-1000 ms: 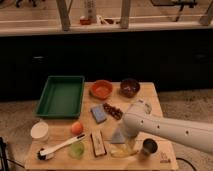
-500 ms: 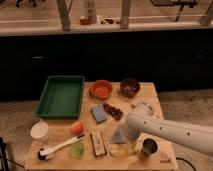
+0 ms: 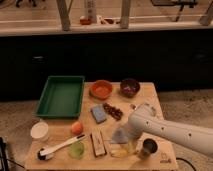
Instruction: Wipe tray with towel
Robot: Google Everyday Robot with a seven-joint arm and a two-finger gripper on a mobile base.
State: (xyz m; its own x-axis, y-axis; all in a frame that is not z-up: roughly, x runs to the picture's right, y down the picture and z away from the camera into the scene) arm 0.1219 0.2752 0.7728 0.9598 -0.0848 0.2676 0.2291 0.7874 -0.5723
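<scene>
The green tray [image 3: 60, 96] lies at the far left of the wooden table [image 3: 155, 97], with nothing visible in it. The pale grey-blue towel [image 3: 119, 133] lies near the front middle of the table, well to the right of the tray. My white arm reaches in from the lower right. My gripper [image 3: 125, 136] hangs at its end, right at the towel and partly covering it. The arm hides how the gripper meets the cloth.
An orange bowl [image 3: 101, 89] and a dark bowl [image 3: 130, 86] stand at the back. A blue sponge [image 3: 98, 113], an orange fruit [image 3: 76, 127], a white cup [image 3: 40, 131], a brush [image 3: 60, 147], a green cup [image 3: 76, 149], a brown bar [image 3: 98, 142] and a metal cup [image 3: 149, 146] crowd the front.
The arm has shifted only slightly at the towel. The towel and the tray have stayed where they were.
</scene>
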